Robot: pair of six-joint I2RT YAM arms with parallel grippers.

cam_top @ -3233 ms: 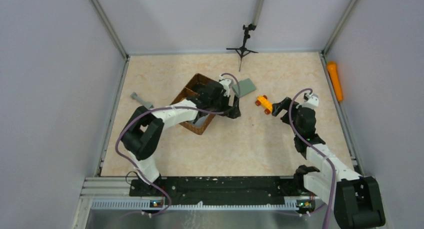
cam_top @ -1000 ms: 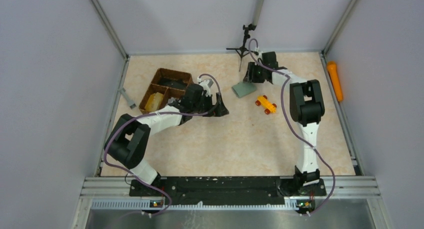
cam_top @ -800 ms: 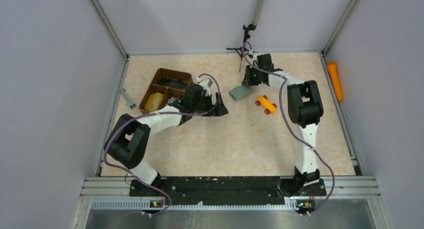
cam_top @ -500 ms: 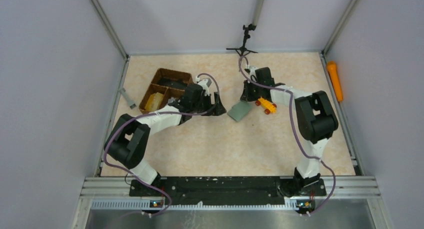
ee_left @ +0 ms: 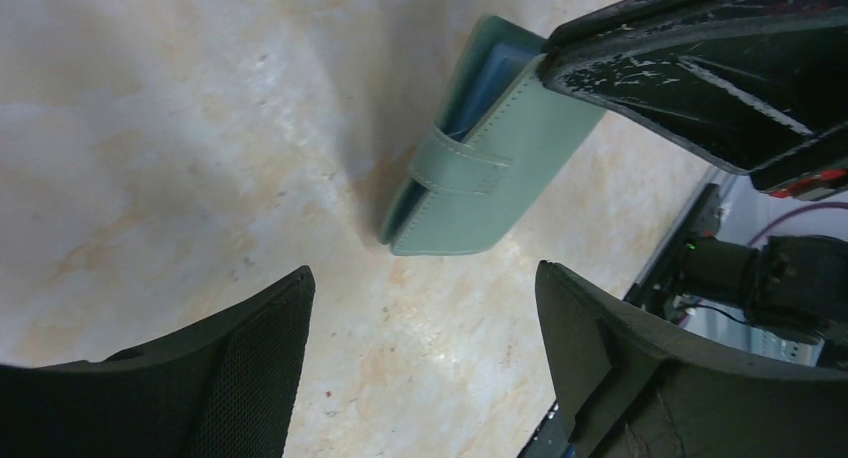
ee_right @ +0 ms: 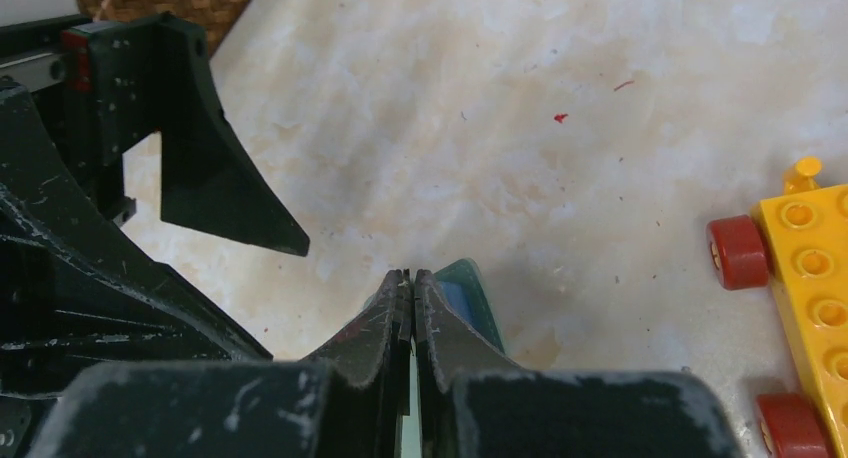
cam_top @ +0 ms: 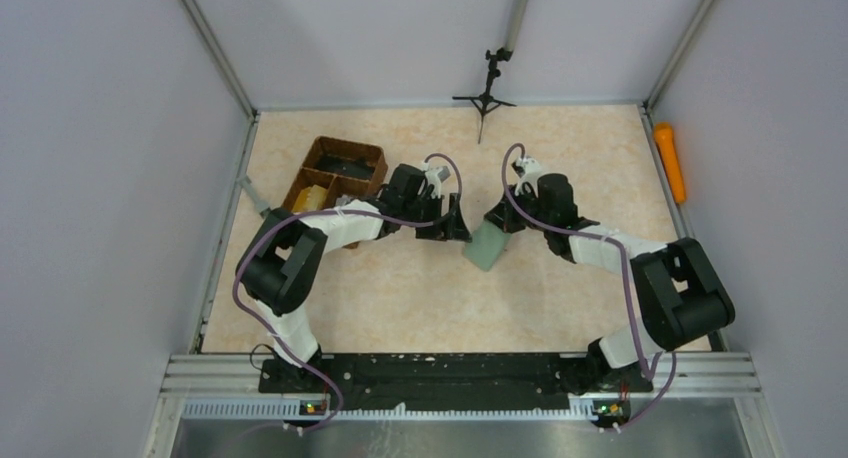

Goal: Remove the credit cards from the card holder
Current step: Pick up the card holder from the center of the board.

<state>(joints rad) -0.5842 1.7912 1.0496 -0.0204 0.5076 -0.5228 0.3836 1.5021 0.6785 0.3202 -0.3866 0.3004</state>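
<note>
The grey-green card holder (cam_top: 489,248) hangs tilted at mid-table, its lower edge near the tabletop. My right gripper (cam_top: 499,221) is shut on its upper flap. In the right wrist view the jaws (ee_right: 412,276) are pressed together over a thin green layer, and the card holder (ee_right: 472,286) shows its blue inside beside them. My left gripper (cam_top: 456,228) stands open just left of it. In the left wrist view the card holder (ee_left: 488,170) lies ahead of the left gripper (ee_left: 424,280), strap closed, nothing between the fingers. No credit cards are visible.
A brown wicker tray (cam_top: 352,146) with a yellow block (cam_top: 311,197) stands at the back left. A yellow toy block with red wheels (ee_right: 806,278) lies just right of the right gripper. A black tripod (cam_top: 485,96) stands at the back wall.
My right gripper shut on the card holder at the back and carried it forward to mid-table. My left gripper moved right toward it and its jaws narrowed slightly.
</note>
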